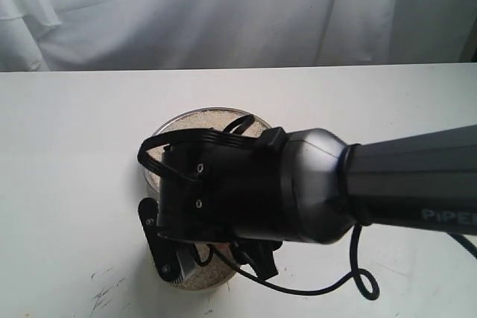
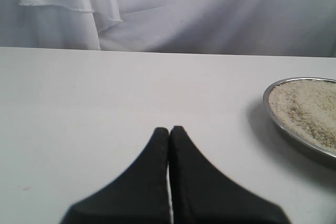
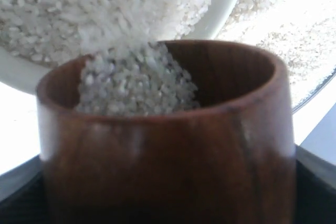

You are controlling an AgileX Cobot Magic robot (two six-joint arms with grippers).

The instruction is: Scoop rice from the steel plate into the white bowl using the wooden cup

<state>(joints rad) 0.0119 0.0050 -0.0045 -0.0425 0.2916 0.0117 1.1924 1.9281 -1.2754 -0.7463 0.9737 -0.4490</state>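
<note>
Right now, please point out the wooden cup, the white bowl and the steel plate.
wooden cup [image 3: 163,156]: right wrist view, outer wall.
white bowl [image 3: 223,14]: right wrist view, rim.
steel plate [image 2: 268,100]: left wrist view, raised rim.

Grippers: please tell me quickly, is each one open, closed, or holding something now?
Left gripper: closed, holding nothing.
Right gripper: closed on the wooden cup, which has rice in it.
</note>
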